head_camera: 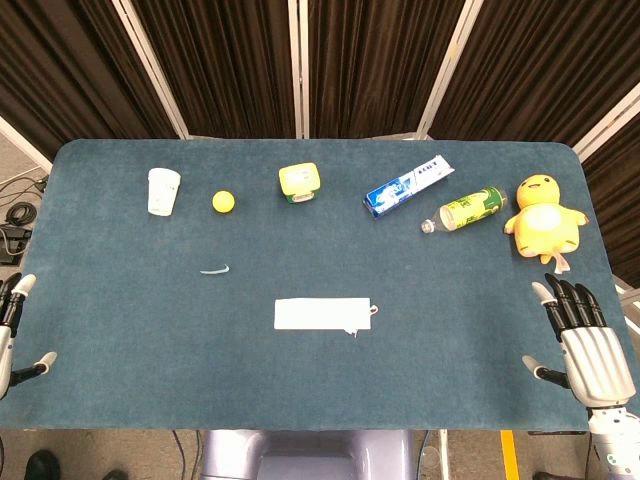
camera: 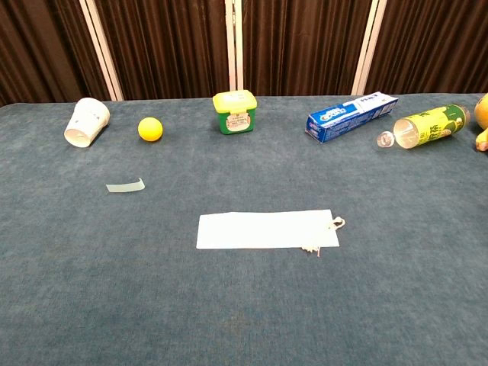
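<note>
With right hand (head_camera: 583, 338) spread and holding nothing just below the duck toy (head_camera: 545, 222) at the bench's (head_camera: 120, 330) right edge, and left hand (head_camera: 14, 335) likewise spread at the left edge, better to reach straight forward and wrap the toy's soft body.

One cup (head_camera: 164, 190), one yellow ball (head_camera: 223, 201), one green tub (head_camera: 298, 182), one toothpaste box (head_camera: 406, 186), one bottle (head_camera: 467, 209), one toy duck (head_camera: 543, 218), one white cloth (head_camera: 322, 314), one small strip (head_camera: 214, 269), two hands.
</note>
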Robot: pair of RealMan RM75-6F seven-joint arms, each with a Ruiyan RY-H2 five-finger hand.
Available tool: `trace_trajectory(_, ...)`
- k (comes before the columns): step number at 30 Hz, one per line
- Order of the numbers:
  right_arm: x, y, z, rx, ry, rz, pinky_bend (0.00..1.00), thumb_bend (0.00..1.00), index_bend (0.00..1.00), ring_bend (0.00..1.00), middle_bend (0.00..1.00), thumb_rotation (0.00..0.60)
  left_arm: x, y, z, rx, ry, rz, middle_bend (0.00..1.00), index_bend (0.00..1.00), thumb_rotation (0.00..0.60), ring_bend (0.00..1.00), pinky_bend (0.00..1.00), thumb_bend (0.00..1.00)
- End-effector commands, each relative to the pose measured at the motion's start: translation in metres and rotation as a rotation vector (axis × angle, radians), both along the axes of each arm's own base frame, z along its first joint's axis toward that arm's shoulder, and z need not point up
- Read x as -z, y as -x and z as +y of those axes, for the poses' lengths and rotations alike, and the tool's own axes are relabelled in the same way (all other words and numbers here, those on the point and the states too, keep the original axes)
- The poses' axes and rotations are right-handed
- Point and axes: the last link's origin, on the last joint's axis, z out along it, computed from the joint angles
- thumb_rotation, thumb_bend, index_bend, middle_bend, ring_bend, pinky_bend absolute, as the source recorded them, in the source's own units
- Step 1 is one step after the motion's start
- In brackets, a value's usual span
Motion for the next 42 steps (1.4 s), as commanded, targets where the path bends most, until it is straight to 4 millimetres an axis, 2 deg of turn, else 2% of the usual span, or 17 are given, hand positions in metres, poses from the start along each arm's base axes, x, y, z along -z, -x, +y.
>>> trace_trajectory(1, 0.0, 0.0, 0.0, 0.0, 0.0, -0.001, 0.0, 0.0, 0.0, 0.0, 0.0, 0.6, 0.0, 0.0, 0.0, -0.001, 0.005, -0.002, 0.0, 0.0, 0.6, 0.0, 0.0, 0.0)
trace_trajectory(7, 0.0, 0.0, 0.0, 0.005, -0.001, -0.005, 0.0, 0.0, 0.0, 0.0, 0.0, 0.6, 0.003, 0.002, 0.004, -0.007, 0.024, -0.001, 0.0, 0.0, 0.6, 0.0, 0.0, 0.0)
trace_trajectory(9, 0.0, 0.001, -0.001, 0.007, -0.003, -0.006, 0.0, 0.0, 0.0, 0.0, 0.0, 0.6, 0.008, 0.004, 0.014, -0.009, 0.043, -0.01, 0.0, 0.0, 0.6, 0.0, 0.0, 0.02)
trace_trajectory(13, 0.003, 0.003, -0.005, 0.019, -0.016, -0.001, 0.0, 0.0, 0.0, 0.0, 0.0, 0.6, 0.025, 0.003, 0.05, 0.049, 0.049, -0.047, 0.0, 0.02, 0.6, 0.0, 0.0, 0.11)
trace_trajectory(17, 0.008, 0.008, -0.01, 0.054, -0.024, 0.007, 0.0, 0.0, 0.0, 0.0, 0.0, 0.6, 0.052, -0.004, 0.09, 0.057, 0.122, -0.093, 0.0, 0.13, 0.6, 0.0, 0.0, 0.17)
trace_trajectory(20, 0.009, 0.012, -0.013, 0.073, -0.024, 0.017, 0.0, 0.0, 0.0, 0.0, 0.0, 0.6, 0.071, -0.016, 0.117, 0.06, 0.174, -0.097, 0.0, 0.23, 0.6, 0.0, 0.0, 0.26)
trace_trajectory(23, 0.011, 0.016, -0.016, 0.095, -0.028, 0.019, 0.0, 0.0, 0.0, 0.0, 0.0, 0.6, 0.089, -0.027, 0.138, 0.065, 0.212, -0.089, 0.0, 0.3, 0.6, 0.0, 0.0, 0.32)
trace_trajectory(28, 0.013, 0.02, -0.021, 0.117, -0.032, 0.032, 0.0, 0.0, 0.0, 0.0, 0.0, 0.6, 0.115, -0.041, 0.166, 0.057, 0.258, -0.083, 0.0, 0.38, 0.6, 0.0, 0.0, 0.35)
trace_trajectory(33, 0.014, 0.024, -0.024, 0.135, -0.029, 0.038, 0.0, 0.0, 0.0, 0.0, 0.0, 0.6, 0.138, -0.05, 0.189, 0.049, 0.297, -0.063, 0.0, 0.4, 0.6, 0.0, 0.0, 0.37)
trace_trajectory(42, 0.014, 0.033, -0.027, 0.17, -0.032, 0.044, 0.0, 0.0, 0.0, 0.0, 0.0, 0.6, 0.17, -0.056, 0.206, -0.001, 0.366, -0.048, 0.0, 0.43, 0.6, 0.0, 0.0, 0.37)
